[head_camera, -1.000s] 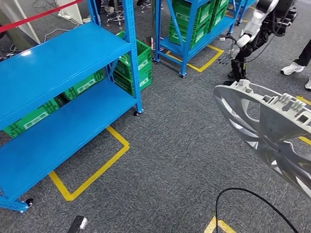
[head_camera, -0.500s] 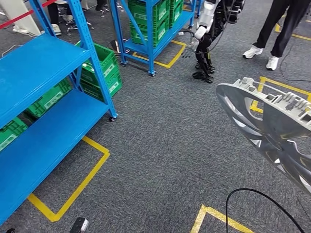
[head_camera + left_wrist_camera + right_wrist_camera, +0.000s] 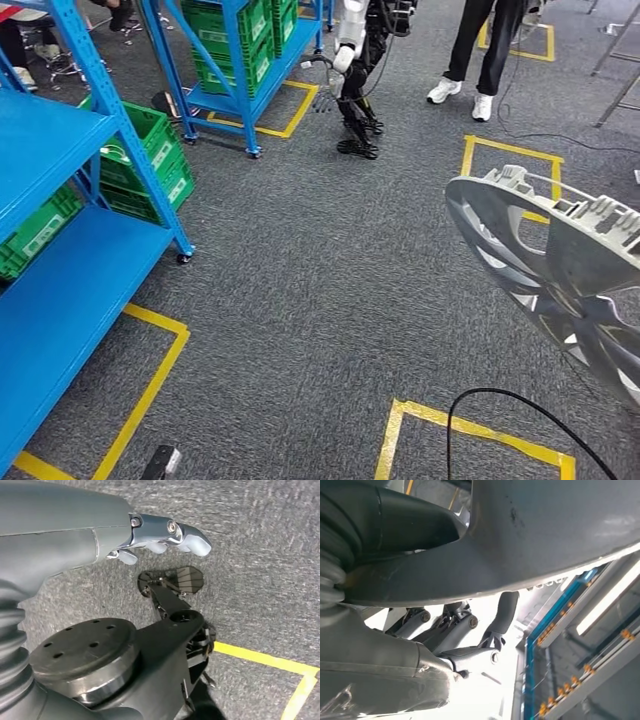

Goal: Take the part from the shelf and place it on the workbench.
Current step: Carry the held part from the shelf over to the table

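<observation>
The part is a large grey round disc with spokes and ribbed tabs, like a wheel cover. It hangs tilted above the carpet at the right of the head view. In the right wrist view my right hand grips it, dark fingers curled under the part's broad grey surface. My left hand hangs over the carpet with its fingers stretched out and nothing in it. The blue shelf stands at the left, its two visible boards bare.
Green crates sit beside the shelf, and more fill a second blue rack at the back. Another robot and a person's legs stand farther ahead. Yellow floor tape lies near my feet, and a black cable moves along with me.
The whole picture has shifted: the camera has turned right, so the shelf slides off to the left and the other robot and person come toward the middle. The part stays put in my right hand.
</observation>
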